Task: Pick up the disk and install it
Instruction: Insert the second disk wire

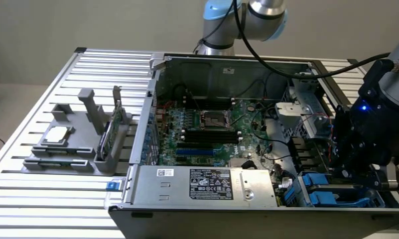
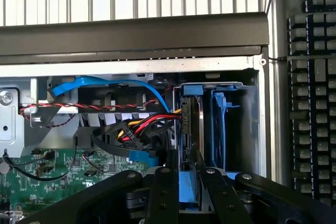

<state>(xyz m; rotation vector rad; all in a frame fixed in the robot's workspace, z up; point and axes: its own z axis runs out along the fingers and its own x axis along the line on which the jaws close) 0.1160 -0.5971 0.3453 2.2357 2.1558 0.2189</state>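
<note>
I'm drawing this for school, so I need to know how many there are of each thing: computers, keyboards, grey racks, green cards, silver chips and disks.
Computer: 1
Keyboard: 1
Grey rack: 1
Green card: 1
Silver chip: 1
Disk: 1
Total: 6

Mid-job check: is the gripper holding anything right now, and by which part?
Yes. The gripper is shut on the disk, gripping its blue-railed near edge while the disk stands on edge in the drive bay of the computer case.
</note>
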